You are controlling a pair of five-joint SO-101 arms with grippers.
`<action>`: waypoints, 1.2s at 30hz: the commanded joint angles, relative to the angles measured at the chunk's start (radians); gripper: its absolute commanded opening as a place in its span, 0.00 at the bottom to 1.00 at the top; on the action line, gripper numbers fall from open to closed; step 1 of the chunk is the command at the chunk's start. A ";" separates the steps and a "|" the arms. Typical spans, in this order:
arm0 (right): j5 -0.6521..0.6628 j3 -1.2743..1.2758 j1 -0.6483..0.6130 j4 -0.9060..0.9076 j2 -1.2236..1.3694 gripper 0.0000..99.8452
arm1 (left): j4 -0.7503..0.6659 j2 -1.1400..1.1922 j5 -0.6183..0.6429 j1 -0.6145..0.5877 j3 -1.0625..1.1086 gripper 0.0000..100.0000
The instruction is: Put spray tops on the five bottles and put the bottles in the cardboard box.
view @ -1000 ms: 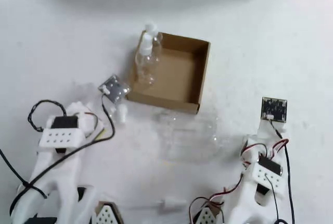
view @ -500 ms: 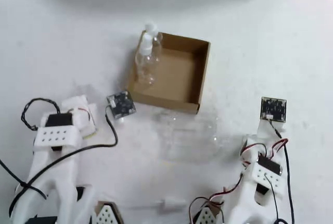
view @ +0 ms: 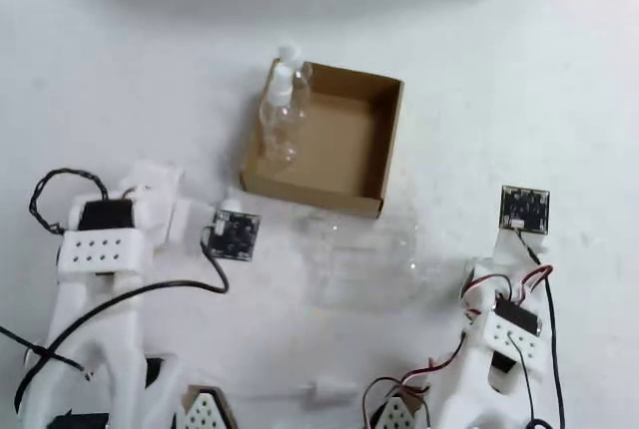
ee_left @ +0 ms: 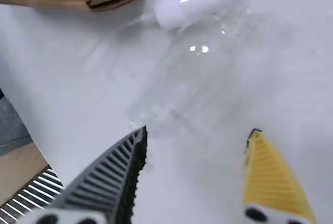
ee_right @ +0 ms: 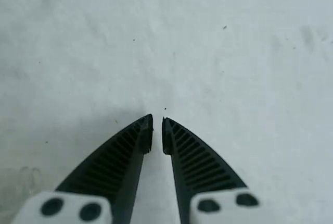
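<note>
White table (view: 519, 70) fills the workspace, with the cardboard box (view: 310, 193) set near its middle, open side up so bottles can be lowered straight in; two bottles (view: 280, 110) with their tops on lean against its left wall, which we take as finished work.

Close in front of the box lie the bare bottles (view: 359, 259), clear and hard to count, on their sides between the two arms; a loose spray top (view: 329, 387) lies at the near edge between the arm bases, within reach of either arm for the next fitting.

Our left gripper (ee_left: 197, 132) hangs low over the table near the box's front left corner, its black and yellow fingers spread wide; a capped bottle (ee_left: 192, 78) lies on its side just ahead of them, white spray top (ee_left: 182, 5) pointing towards the box. We judge the wide spread is meant to straddle the bottle's body, though the fingers do not touch it yet.

Our right gripper (ee_right: 157, 120) sits over bare table well to the right of the box, fingers all but pressed together with nothing between them; we read that as parked, kept clear of the left arm's work.
</note>
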 commanded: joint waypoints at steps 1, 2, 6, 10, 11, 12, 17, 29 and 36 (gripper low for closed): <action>0.002 -0.003 -0.008 -0.016 -0.012 0.02 | -0.094 0.079 -0.015 0.044 -0.069 0.28; 0.002 -0.003 -0.008 -0.016 -0.012 0.02 | -0.120 0.110 -0.015 0.051 -0.069 0.28; 0.002 -0.003 -0.008 -0.016 -0.012 0.02 | -0.218 0.217 -0.014 0.074 -0.071 0.28; 0.002 -0.003 -0.008 -0.016 -0.012 0.02 | -0.247 0.252 -0.011 0.101 -0.071 0.28; 0.002 -0.003 -0.008 -0.016 -0.012 0.02 | -0.252 0.252 -0.011 0.105 -0.071 0.28; 0.002 -0.003 -0.008 -0.016 -0.012 0.02 | -0.252 0.252 -0.011 0.111 -0.071 0.28; 0.002 -0.003 -0.008 -0.016 -0.012 0.02 | -0.252 0.269 -0.014 0.116 -0.068 0.28; 0.002 -0.003 -0.008 -0.016 -0.012 0.02 | -0.279 0.447 -0.003 0.107 -0.083 0.27; 0.002 -0.003 -0.008 -0.016 -0.012 0.02 | -0.137 0.394 0.098 0.021 -0.083 0.10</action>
